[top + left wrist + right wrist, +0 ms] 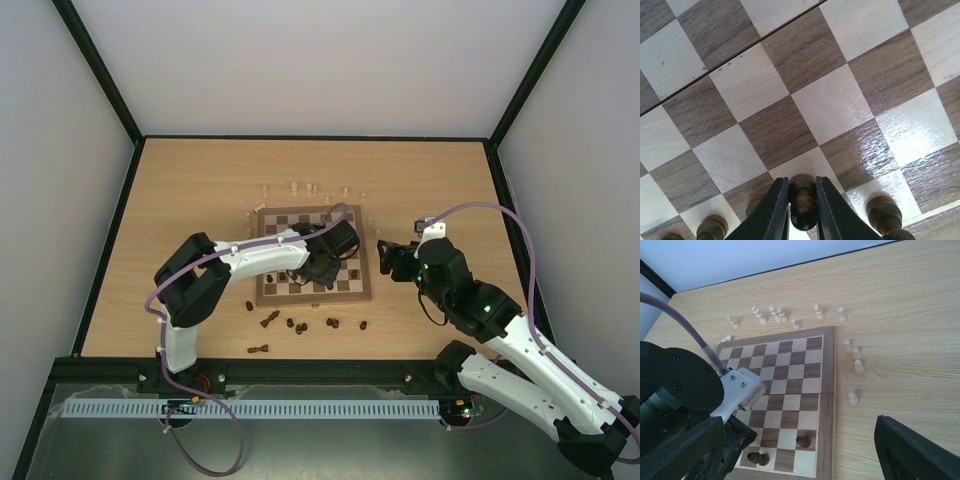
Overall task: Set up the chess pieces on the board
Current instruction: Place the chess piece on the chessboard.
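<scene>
**Board** [285, 220]: checked wooden square with a mid-brown border, lying flat in the middle of the tabletop [190, 200]. Most of its squares are bare.

**Left gripper** [802, 183]: reaches over the near right part of the board. Its fingers [775, 212] are drawn in narrow and pinch a dark piece [803, 207] (turned, knob-topped, kind not clear). The piece sits upright between them, low over the near rows. Whether its base touches the board cannot be told.

**Dark pieces, on the board** [883, 214]: the left wrist view shows one standing just right of the pinched piece and others to its left, all in the near rows. The right wrist view shows two upright near the board's near right corner.

**Dark pieces, off the board** [270, 318]: a loose scatter on the tabletop just in front of the board's near edge. Some lie on their sides. One lies apart from the rest, closer to the arm bases.

**Pale pieces** [853, 398]: all are off the board. A ragged row stands beyond the far edge, and a few more stand along the right edge. Most are upright. One by the far left corner lies on its side.

**Right gripper** [800, 427]: hangs to the right of the board, apart from the left arm. Its jaws are spread wide with nothing caught between them
</scene>
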Controlling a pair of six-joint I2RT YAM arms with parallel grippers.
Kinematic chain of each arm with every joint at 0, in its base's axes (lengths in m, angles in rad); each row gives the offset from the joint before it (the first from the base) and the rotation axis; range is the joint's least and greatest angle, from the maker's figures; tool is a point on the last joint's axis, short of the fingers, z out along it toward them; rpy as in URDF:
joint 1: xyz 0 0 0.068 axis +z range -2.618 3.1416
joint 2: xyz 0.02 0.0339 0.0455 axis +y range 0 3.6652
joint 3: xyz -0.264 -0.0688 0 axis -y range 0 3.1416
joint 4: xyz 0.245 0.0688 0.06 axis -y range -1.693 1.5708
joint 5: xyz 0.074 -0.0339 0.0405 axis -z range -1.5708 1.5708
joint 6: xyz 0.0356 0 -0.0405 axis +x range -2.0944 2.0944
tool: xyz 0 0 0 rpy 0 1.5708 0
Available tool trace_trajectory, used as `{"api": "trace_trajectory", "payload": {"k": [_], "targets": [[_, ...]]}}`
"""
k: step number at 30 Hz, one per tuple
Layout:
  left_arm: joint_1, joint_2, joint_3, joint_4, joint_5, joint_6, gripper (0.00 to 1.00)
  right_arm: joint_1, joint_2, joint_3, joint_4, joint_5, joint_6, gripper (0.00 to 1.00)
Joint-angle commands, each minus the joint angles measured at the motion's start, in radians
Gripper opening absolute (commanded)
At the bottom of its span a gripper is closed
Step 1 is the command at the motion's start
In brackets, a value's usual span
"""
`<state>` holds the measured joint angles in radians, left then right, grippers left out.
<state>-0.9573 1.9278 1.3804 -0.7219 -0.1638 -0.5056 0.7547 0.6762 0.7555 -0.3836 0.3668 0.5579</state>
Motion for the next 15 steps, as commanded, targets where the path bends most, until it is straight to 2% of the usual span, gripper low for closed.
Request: {"api": "trace_trajectory", "payload": {"k": [1,11,15], "targets": [[-0.008,0.016,0.005,-0.007,0.005,-0.009,0.16,-0.002,0.003,-0.008,-0.009,0.001,0.0,0.82],[-0.01,0.007,0.005,-0.007,-0.002,-0.016,0.28,-0.002,0.005,-0.01,-0.006,-0.003,0.0,0.82],[-0.011,0.0,0.008,-0.011,-0.01,-0.018,0.29,-0.002,0.004,-0.01,-0.005,-0.003,0.0,0.82]]}}
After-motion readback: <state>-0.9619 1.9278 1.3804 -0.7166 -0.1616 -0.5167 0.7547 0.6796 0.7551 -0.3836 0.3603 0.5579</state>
